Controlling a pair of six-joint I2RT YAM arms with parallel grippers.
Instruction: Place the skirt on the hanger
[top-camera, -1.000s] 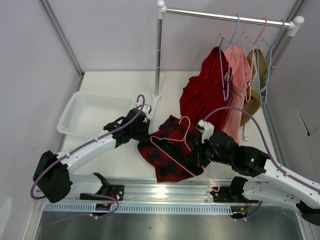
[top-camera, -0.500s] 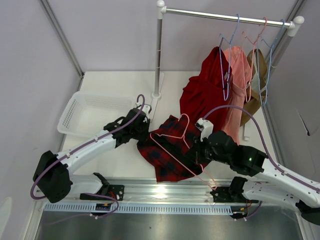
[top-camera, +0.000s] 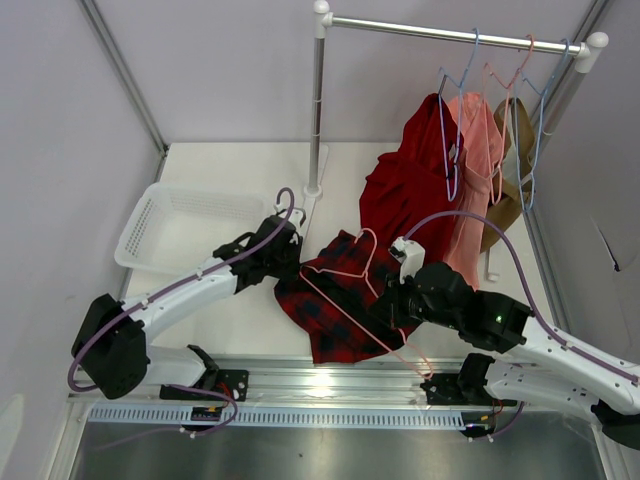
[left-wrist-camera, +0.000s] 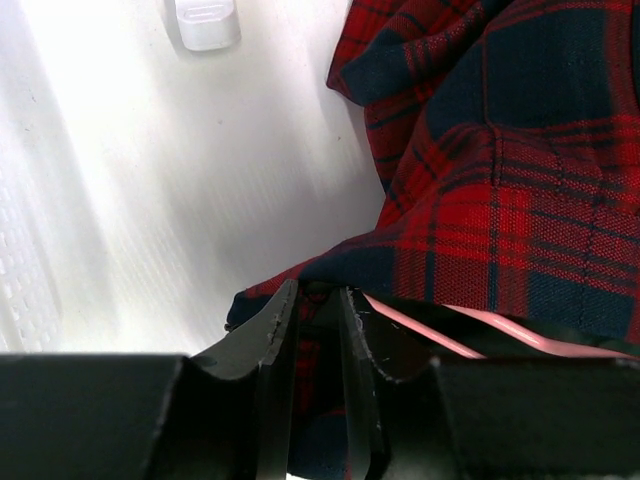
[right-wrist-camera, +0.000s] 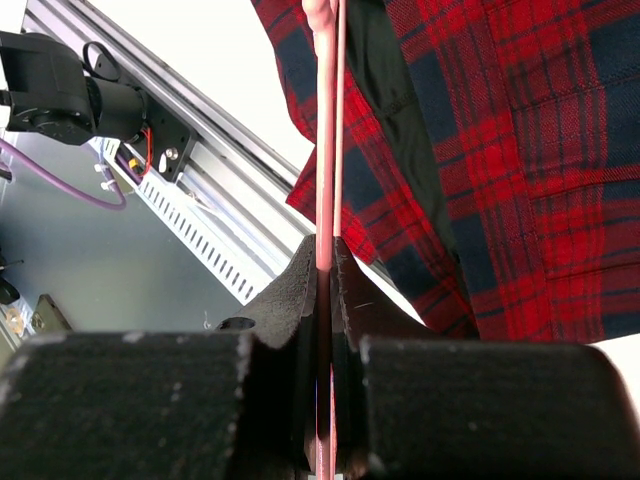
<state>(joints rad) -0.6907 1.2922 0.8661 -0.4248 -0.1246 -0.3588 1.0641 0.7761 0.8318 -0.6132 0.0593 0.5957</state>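
Note:
The red-and-black plaid skirt (top-camera: 335, 300) lies crumpled on the white table between the two arms. The pale-pink wire hanger (top-camera: 352, 272) lies across it, its hook toward the rack. My left gripper (top-camera: 290, 262) is at the skirt's left edge. In the left wrist view my left gripper (left-wrist-camera: 315, 290) is closing on a fold of the skirt (left-wrist-camera: 500, 180), with the hanger wire (left-wrist-camera: 420, 325) just beside the jaws. My right gripper (top-camera: 390, 310) is at the skirt's right side. In the right wrist view it (right-wrist-camera: 327, 245) is shut on the hanger wire (right-wrist-camera: 325, 120), above the skirt (right-wrist-camera: 500, 150).
A white basket (top-camera: 160, 225) stands at the left. The rack pole (top-camera: 318, 100) rises behind the skirt. A plain red garment (top-camera: 405, 185), a salmon one (top-camera: 475, 150) and blue hangers (top-camera: 455, 80) hang on the rail. A metal rail (top-camera: 330, 385) runs along the table's near edge.
My right gripper has barely moved, holding the hanger over the skirt. My left arm has shifted a little to the right, closing on the skirt's edge.

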